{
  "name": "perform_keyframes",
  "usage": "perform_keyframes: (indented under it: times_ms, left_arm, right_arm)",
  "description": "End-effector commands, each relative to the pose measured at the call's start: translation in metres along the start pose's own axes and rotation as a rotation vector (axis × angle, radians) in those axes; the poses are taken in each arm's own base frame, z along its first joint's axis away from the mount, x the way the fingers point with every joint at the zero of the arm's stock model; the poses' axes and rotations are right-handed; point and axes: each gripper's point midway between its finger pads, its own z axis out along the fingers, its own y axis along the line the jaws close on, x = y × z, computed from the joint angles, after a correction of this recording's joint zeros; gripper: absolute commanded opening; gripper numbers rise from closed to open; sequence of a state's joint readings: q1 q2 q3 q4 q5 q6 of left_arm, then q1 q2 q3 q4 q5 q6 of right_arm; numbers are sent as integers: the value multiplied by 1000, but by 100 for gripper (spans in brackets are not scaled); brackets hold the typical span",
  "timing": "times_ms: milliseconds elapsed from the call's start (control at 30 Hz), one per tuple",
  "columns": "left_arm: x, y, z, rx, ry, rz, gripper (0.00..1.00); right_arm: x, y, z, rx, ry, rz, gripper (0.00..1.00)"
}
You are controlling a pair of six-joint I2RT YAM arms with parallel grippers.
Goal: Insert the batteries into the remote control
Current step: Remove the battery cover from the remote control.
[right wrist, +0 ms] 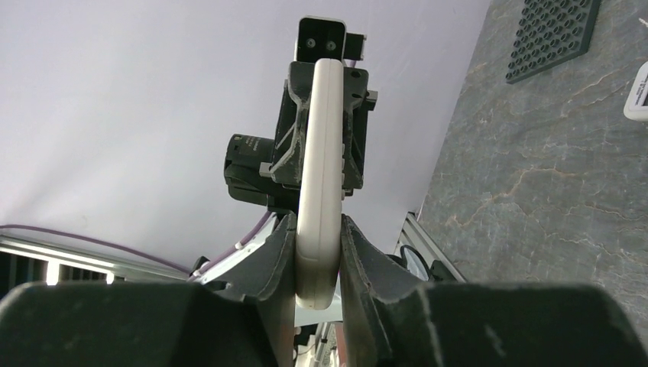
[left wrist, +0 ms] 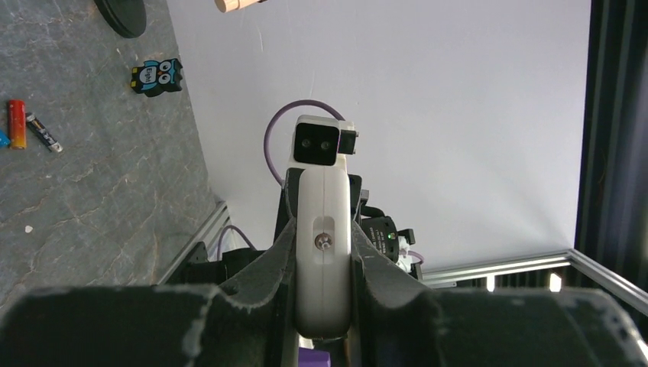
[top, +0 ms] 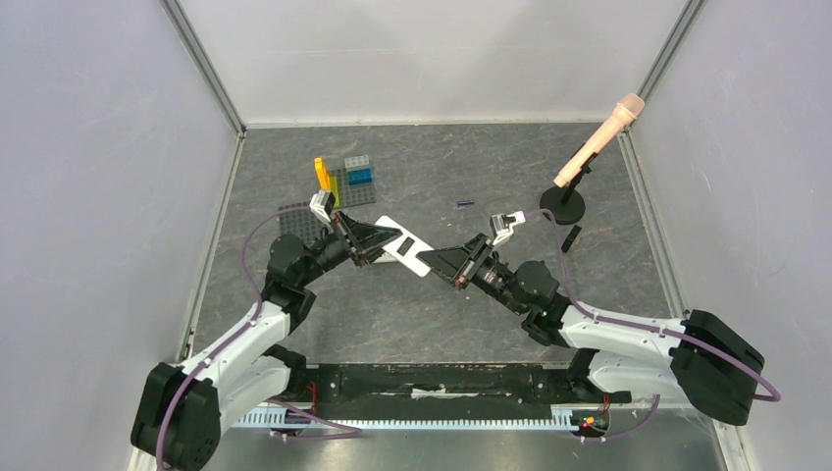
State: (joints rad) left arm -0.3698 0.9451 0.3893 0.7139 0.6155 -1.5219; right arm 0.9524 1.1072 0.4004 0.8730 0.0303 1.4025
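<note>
your left gripper (top: 376,238) and right gripper (top: 443,261) each clamp one end of the remote (top: 407,247), whose long axis runs straight between them. the batteries (top: 465,203) lie loose on the table (top: 442,324) beyond the remote, toward the far wall. they're nearer your right gripper, so that's likely the one to free for them.

Dark grey desk (top: 412,314), veined like marble, and it's boxed in on three sides by plain white panels: back wall (top: 432,59), left wall (top: 88,177), right wall (top: 755,196). A metal post (top: 201,64) climbs from the far left corner, a second post (top: 667,59) from the far right corner. A pale rail (top: 432,124) runs along the far edge. At the near edge, a black bar (top: 442,378) with a white toothed duct (top: 412,424) below it. The light is soft and even; in the right wrist view a bright strip (right wrist: 46,269) glows low down.
</note>
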Motion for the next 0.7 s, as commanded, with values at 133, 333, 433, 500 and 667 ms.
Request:
perform_keyframes:
  times_ms: [133,333,433,500,667]
  left_arm:
    - [-41,-45,-21,122,-295,-76,2]
    - [-49,-34,-35,61,-395,-93,2]
    - [-49,-27,-34,30,-392,-98,2]
    - [-48,-24,-34,24,-389,-99,2]
    - [-49,-17,-32,-23,-388,-77,2]
  right_arm:
    - [4,-15,-5,4,18,-54,0]
    - [8,-12,-8,-20,51,-74,0]
    - [10,-19,-5,24,68,-89,0]
    - [11,-25,-2,64,78,-113,0]
    - [4,-53,2,274,80,-182,1]
